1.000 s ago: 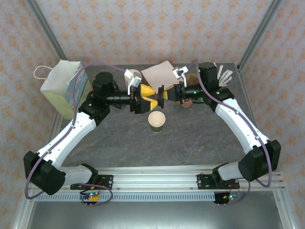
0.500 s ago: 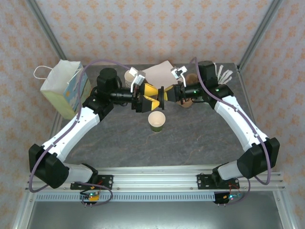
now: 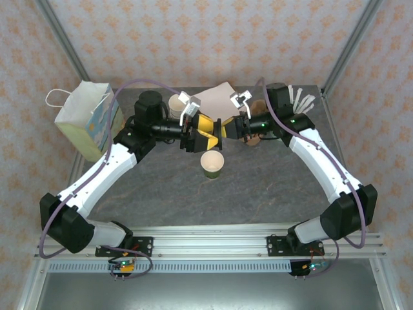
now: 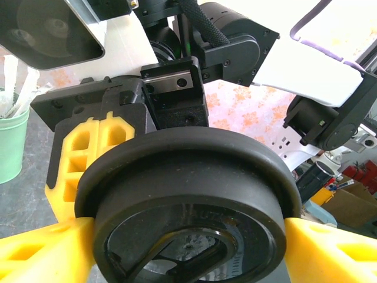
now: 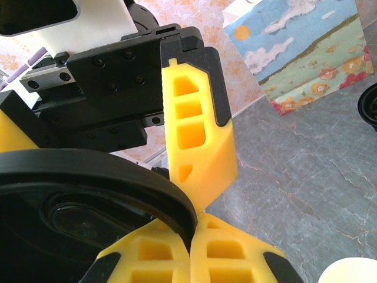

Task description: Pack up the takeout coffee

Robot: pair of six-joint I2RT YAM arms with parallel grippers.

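Tabletop (image 3: 161,184): L hand (image 3: 210,129) opposite R hand (image 3: 224,127)

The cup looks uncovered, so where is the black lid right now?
The lid is mid-table in the top view, just beyond the cup, edge pinched by the right gripper, between the left gripper's fingers.

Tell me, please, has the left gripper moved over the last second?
Yes, the left gripper slid right, ending just behind the open cup.
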